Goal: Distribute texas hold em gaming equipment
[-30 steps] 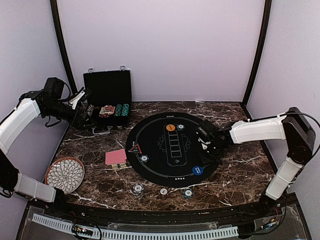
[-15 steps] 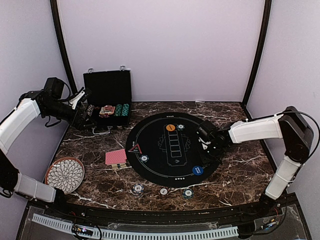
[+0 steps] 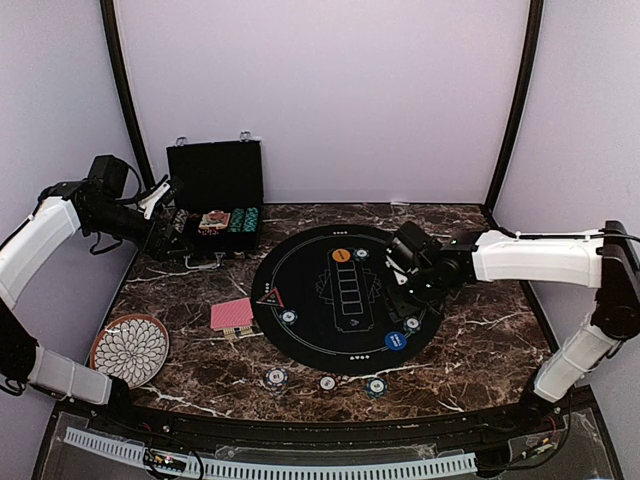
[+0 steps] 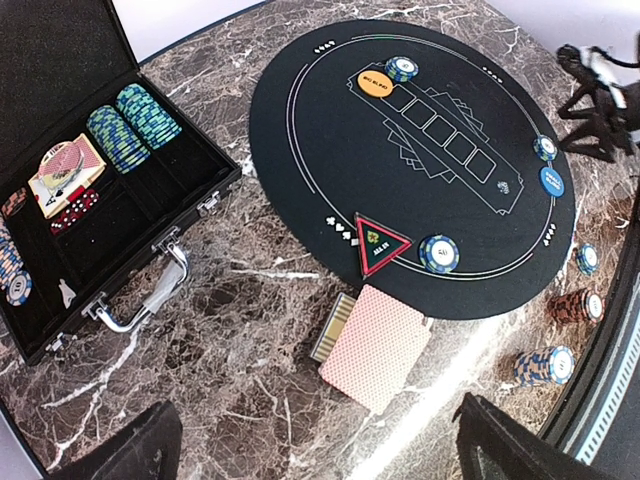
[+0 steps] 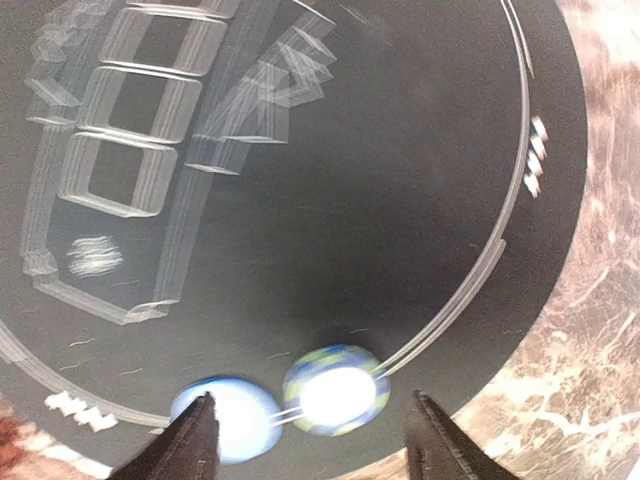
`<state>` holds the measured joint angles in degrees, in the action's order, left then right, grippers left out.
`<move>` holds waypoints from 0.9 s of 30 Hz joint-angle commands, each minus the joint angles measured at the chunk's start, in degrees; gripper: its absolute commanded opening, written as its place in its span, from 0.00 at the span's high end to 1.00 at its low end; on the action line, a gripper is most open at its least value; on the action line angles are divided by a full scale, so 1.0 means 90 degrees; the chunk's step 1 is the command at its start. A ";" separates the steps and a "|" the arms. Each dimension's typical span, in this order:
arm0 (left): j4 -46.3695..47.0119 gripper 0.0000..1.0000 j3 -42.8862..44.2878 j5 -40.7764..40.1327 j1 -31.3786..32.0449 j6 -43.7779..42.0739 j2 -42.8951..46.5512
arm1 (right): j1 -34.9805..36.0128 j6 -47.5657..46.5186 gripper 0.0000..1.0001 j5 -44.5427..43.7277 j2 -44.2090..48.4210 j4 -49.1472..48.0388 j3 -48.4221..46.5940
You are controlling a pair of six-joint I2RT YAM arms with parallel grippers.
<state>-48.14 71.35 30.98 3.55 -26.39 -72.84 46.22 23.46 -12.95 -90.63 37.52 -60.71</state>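
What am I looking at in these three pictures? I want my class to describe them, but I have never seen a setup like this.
Two white robot arms are bolted at the near edge of a marble table. One picture looks down from above; the other two come from small cameras on each wrist.

On the table lies a round black poker mat with an orange button, a blue button, a triangle marker and a few poker chips. One chip sits beside the blue button, below the right gripper, whose fingers are apart and empty.

Beside the mat are red-backed cards, more chips and a patterned plate. An open black case holds more chips.

The left gripper is wide open near the case, holding nothing.
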 commanded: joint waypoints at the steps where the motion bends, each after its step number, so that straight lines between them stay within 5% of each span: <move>1: -0.0102 0.01 0.0150 -0.0021 0.0030 -0.0080 0.0133 | 0.1059 -0.0041 0.28 -0.0099 0.0330 0.0328 -0.0452; 14: 0.0195 0.01 -0.0178 -0.0234 0.0026 0.0034 0.0168 | 0.2771 -0.0338 0.05 0.0941 -0.0301 -0.0341 -0.1061; 27: 0.0100 0.01 -0.0184 -0.0112 0.0030 -0.0022 0.0240 | 0.3175 -0.1032 0.03 0.1354 -0.1206 -0.0266 -0.1497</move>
<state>-46.46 70.32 29.15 3.55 -26.22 -72.31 74.17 16.49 -2.24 -100.01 35.68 -72.62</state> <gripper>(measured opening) 0.987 0.985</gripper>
